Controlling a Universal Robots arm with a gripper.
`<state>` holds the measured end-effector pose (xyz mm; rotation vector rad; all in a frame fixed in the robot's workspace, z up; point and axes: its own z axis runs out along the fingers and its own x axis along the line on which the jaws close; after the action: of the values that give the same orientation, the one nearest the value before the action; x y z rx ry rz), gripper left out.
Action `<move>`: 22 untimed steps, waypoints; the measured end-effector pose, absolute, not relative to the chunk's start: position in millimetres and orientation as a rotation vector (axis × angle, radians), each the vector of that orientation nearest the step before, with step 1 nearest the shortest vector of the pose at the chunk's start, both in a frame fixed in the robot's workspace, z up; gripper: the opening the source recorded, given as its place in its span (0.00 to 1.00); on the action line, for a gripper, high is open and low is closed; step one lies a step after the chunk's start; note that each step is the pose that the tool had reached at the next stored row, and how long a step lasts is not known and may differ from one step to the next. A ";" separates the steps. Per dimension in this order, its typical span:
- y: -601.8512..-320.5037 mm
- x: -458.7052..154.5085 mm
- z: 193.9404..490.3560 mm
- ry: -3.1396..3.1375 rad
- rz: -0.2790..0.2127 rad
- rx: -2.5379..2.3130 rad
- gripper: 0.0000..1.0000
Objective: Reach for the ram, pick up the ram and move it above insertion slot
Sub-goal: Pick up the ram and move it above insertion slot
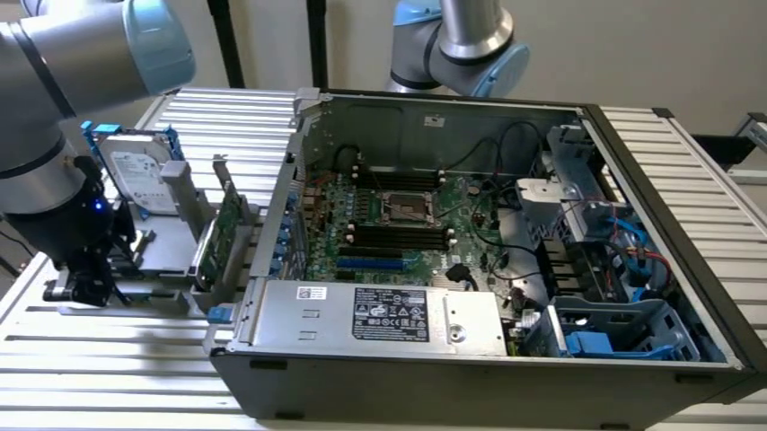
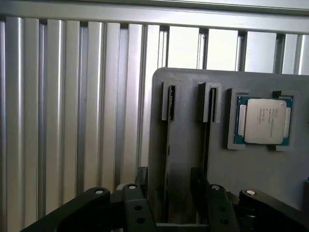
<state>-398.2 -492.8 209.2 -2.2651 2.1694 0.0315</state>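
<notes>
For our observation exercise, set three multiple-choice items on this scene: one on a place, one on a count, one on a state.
1. The processor chip lies: A in a recess of the grey tray; B on bare slats; C between the jaws.
2. Narrow slots beside the chip: A one; B two; C four.
3. The gripper is: A shut on the chip; B open; C shut on nothing.
Answers: 1 A, the chip sits framed in the tray's recess; 2 B, two slots show side by side; 3 B, its jaws stand apart.
</notes>
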 end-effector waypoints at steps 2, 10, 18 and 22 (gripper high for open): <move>-492.8 -398.2 205.6 2.169 0.032 -2.265 0.48; -492.8 -398.2 198.6 2.169 0.033 -2.265 0.46; -492.8 -398.2 195.6 2.169 0.034 -2.265 0.21; -492.8 -398.2 195.5 2.169 0.034 -2.265 0.14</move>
<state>-398.2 -492.8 195.5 -2.2650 2.1692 0.0340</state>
